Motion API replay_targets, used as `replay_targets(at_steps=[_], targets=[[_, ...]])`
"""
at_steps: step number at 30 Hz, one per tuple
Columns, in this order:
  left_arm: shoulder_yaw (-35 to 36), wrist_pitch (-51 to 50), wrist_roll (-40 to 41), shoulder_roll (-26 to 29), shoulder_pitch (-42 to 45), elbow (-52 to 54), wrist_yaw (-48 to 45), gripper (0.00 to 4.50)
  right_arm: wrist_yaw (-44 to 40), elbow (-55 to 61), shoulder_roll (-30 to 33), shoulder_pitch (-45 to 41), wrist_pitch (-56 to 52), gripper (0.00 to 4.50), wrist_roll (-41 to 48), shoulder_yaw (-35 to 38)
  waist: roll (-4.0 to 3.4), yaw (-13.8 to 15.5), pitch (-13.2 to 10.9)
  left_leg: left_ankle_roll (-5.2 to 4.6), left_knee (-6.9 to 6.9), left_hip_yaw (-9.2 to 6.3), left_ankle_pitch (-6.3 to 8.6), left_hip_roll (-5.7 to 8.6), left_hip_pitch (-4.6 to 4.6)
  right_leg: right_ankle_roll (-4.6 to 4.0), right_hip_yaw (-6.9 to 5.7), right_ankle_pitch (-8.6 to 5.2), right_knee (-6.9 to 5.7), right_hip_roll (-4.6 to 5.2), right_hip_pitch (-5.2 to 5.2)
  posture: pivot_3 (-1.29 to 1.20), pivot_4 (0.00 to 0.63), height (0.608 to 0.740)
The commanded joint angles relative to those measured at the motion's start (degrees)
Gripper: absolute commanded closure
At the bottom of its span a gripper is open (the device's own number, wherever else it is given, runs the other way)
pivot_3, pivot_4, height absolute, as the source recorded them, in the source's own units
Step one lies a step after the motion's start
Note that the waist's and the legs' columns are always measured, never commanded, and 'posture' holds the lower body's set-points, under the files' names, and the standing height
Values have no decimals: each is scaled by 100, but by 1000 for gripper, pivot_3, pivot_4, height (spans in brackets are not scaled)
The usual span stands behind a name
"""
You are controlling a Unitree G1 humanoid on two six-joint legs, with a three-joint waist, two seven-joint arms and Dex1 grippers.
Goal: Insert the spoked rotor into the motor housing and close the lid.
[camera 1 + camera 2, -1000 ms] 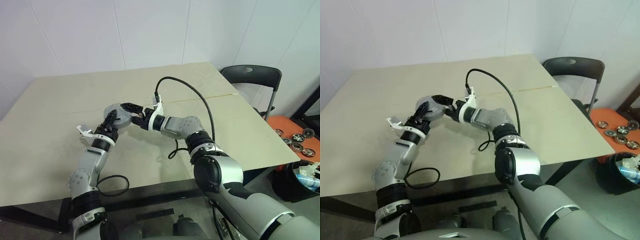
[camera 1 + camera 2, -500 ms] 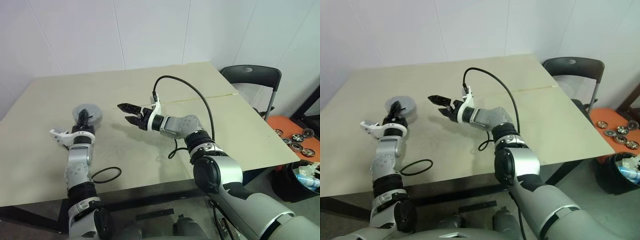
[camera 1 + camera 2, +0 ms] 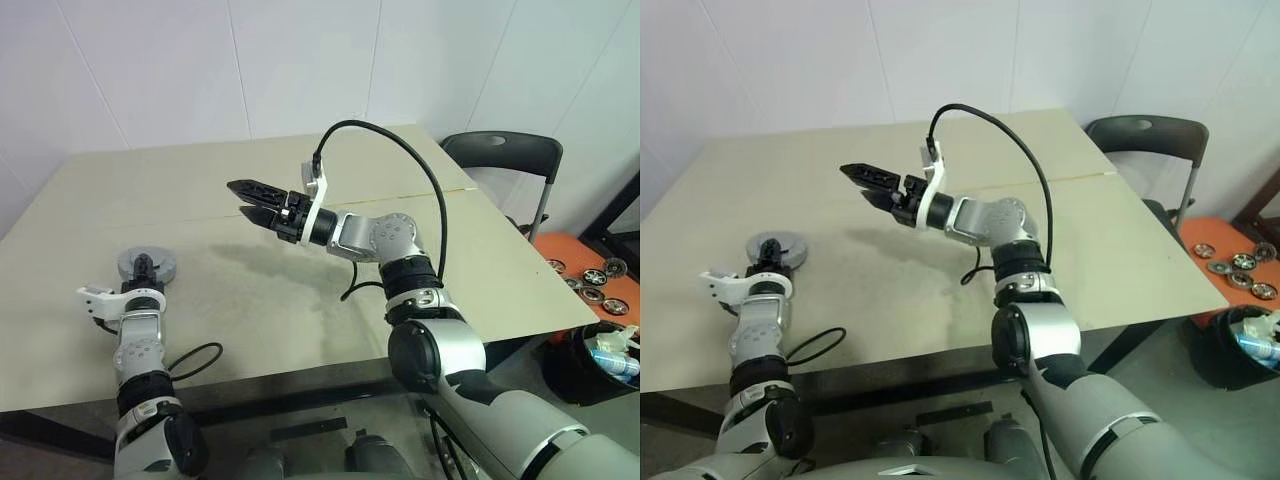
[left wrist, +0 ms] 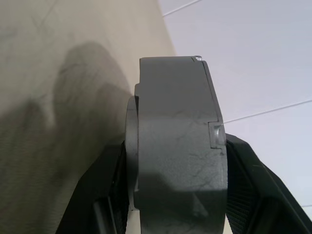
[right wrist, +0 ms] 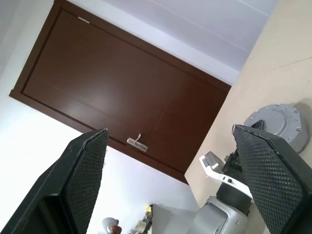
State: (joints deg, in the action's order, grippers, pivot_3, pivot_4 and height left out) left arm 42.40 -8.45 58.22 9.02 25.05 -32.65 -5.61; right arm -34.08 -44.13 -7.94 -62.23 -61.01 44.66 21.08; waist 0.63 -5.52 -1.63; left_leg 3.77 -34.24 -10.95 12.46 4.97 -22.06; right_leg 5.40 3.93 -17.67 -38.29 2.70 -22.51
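The motor housing (image 3: 146,265), a thick grey puck with a smooth grey top face, is at the table's left side, just above or on the surface. My left gripper (image 3: 146,270) is shut on it, and the left wrist view has the puck (image 4: 175,146) edge-on between the two black fingers (image 4: 248,170). My right gripper (image 3: 238,198) hangs open and empty above the table's middle, pointing left, well apart from the housing (image 5: 275,122). The spoked rotor is out of view. I cannot tell the lid apart from the housing.
A black cable loop (image 3: 195,360) lies near the table's front edge by my left arm. A dark folding chair (image 3: 505,160) stands at the table's right. On the floor beyond it are an orange tray of wheels (image 3: 600,275) and a black bin (image 3: 600,365).
My left gripper has carried the housing away from my right gripper, leftward and down to the table's left side. My right gripper has risen a little, open and empty.
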Motion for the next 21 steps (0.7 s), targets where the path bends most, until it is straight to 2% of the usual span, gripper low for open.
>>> replay_targets(at_steps=[1,7,9,14,21], targets=[[-13,80,-132,84,154,27,-115,2374,-12,186,-299,35,49,239,168,-9,0,2,0,0,0,0,0,0,0,0,0,0,-1,1,0,0,0,740],[-24,143,-344,19,77,36,55,2374,-36,104,-279,26,143,239,115,-66,1,0,1,0,-2,0,0,0,2,0,0,0,-6,2,0,0,0,740],[-4,229,-447,1,35,22,187,1632,-50,56,-273,20,181,239,82,-93,1,0,2,0,-2,0,0,0,5,0,0,0,-8,2,2,0,0,740],[52,562,-800,-36,-25,-2,799,138,-105,-70,-246,-2,288,239,-5,-214,-2,-17,5,0,3,8,0,-1,44,0,7,0,-11,2,32,0,0,740],[108,1050,-1458,-16,-139,-67,2057,60,-230,-219,-226,-51,413,239,-104,-355,-9,-207,16,-1,8,18,1,-24,80,-1,18,1,-12,-15,57,0,0,740]])
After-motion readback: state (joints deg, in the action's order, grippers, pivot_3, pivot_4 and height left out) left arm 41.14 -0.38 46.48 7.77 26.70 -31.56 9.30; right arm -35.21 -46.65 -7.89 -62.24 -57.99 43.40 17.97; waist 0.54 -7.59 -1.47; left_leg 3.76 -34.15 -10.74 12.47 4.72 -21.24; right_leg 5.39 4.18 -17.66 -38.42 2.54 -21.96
